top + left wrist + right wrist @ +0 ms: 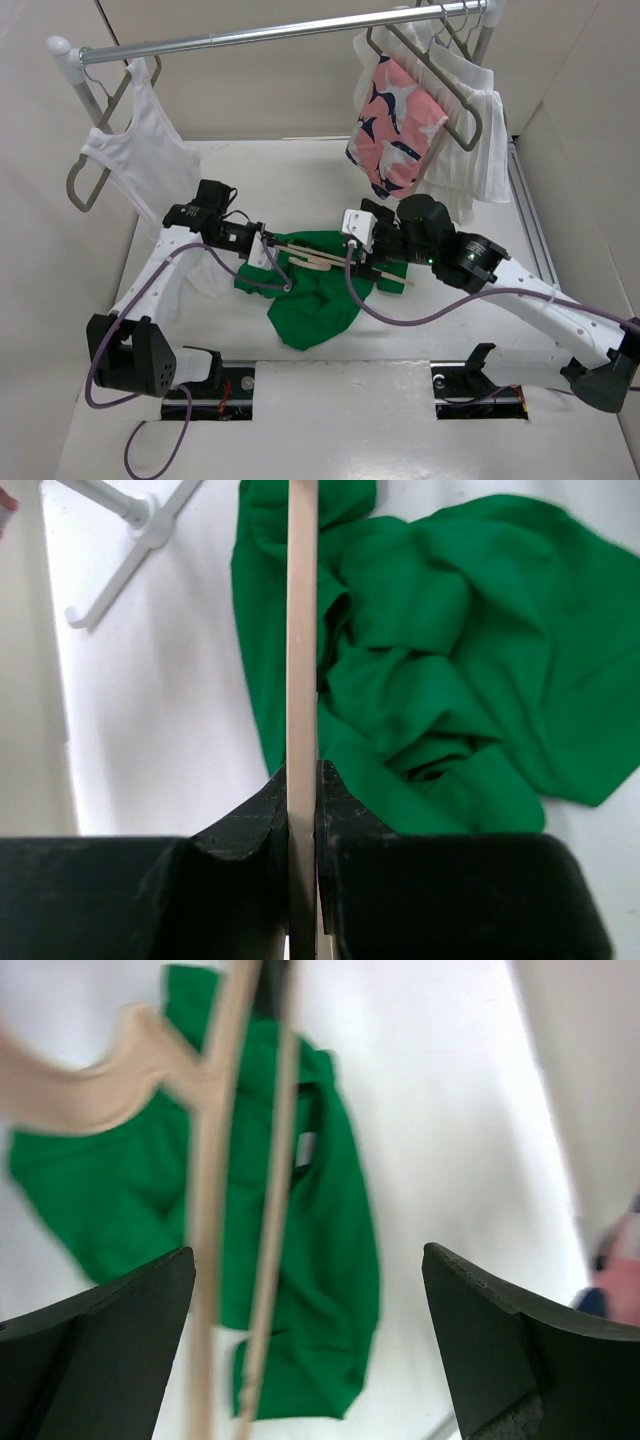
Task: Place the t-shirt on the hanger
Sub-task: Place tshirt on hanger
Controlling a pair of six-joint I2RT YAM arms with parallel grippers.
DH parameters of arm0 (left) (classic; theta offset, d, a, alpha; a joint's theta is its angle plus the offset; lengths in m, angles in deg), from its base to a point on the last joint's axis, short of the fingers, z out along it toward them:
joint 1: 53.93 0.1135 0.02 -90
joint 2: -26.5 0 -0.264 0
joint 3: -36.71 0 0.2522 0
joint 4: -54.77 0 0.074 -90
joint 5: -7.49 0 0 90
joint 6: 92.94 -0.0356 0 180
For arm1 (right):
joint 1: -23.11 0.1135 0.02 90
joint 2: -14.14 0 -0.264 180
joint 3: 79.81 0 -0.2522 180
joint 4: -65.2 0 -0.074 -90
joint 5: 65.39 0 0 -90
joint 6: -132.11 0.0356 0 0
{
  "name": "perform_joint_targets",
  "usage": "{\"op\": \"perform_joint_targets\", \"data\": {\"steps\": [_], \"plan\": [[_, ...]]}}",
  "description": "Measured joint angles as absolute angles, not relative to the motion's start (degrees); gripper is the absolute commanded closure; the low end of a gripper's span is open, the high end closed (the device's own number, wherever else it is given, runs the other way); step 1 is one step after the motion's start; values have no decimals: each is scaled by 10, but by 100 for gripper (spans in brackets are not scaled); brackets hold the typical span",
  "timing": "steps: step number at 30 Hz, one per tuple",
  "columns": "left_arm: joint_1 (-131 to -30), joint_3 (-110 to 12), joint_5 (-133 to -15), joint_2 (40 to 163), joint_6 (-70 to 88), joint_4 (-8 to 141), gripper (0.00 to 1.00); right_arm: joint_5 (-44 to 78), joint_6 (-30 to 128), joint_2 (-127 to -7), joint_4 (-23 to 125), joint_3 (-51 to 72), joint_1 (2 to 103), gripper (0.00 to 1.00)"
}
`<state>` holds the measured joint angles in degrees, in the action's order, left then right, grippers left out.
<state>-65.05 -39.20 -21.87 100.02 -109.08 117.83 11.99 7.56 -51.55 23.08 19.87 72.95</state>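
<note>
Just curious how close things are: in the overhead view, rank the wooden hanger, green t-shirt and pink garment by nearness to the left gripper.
1. The hanger, clamped in the left gripper itself.
2. The t-shirt, crumpled on the table beside it.
3. The pink garment, hanging from the rail, far right.

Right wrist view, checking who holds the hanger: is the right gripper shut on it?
No, the right gripper is open, its fingers wide apart with the hanger unclamped.

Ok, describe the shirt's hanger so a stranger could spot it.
Look at the white table below the clothes rail, at the green t-shirt in its middle. The hanger sits over it, slim pale wood, unlike the thick grey hangers on the rail.
</note>
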Motion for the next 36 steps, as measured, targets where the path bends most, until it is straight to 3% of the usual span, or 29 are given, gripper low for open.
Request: {"op": "perform_joint_targets", "data": {"steps": [5, 10, 21, 30, 33, 36], "plan": [[-650, -395, -194, 1007, -1074, 1215, 100, 131, 60, -565, 296, 199, 726, 7], [-650, -396, -183, 1007, -1033, 1220, 100, 100, 45, -616, 314, 198, 726, 9], [-650, -396, -193, 1007, -1011, 1214, 100, 145, 33, -514, 298, 189, 719, 7], [-650, -396, -198, 1016, -925, 1146, 100, 79, 33, -549, 243, 182, 753, 9], [-650, -397, -197, 1017, -926, 1147, 100, 82, 33, -561, 250, 187, 753, 13], [-651, -398, -195, 1017, -931, 1152, 100, 88, 33, -585, 270, 187, 753, 31]]}}
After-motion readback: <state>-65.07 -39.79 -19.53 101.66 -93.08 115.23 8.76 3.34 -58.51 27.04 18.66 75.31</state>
